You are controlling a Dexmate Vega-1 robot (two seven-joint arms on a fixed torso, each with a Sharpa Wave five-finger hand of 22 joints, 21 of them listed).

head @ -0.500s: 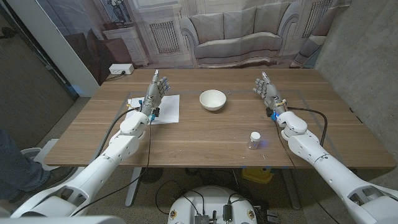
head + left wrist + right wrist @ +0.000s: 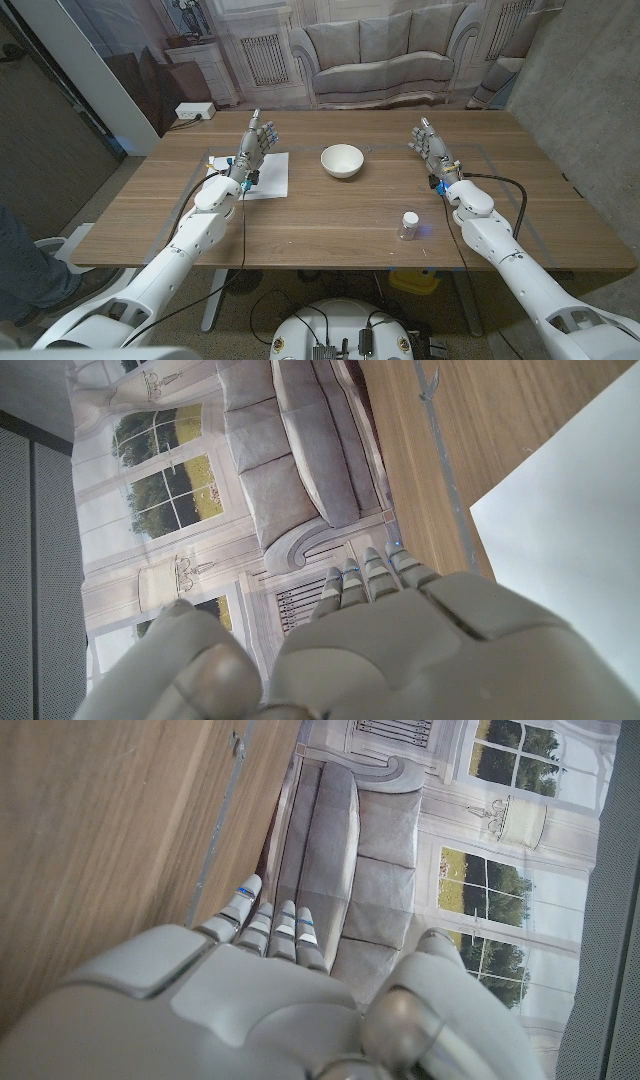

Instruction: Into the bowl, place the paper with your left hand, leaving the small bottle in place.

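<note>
Reach stage, nothing grasped yet. Left hand (image 2: 250, 148) over the paper (image 2: 268, 176), fingers extended and apart, holding nothing (paper flat on the table (image 2: 330, 225), at nine o'clock from the bowl (image 2: 342, 160)). Right hand (image 2: 430, 142) out at three o'clock of the bowl, likewise released and unloaded. Small bottle (image 2: 409, 224) upright near five o'clock, well apart from everything. Next, probably: lower onto the sheet, pinch an edge, lift, carry across to the bowl.
</note>
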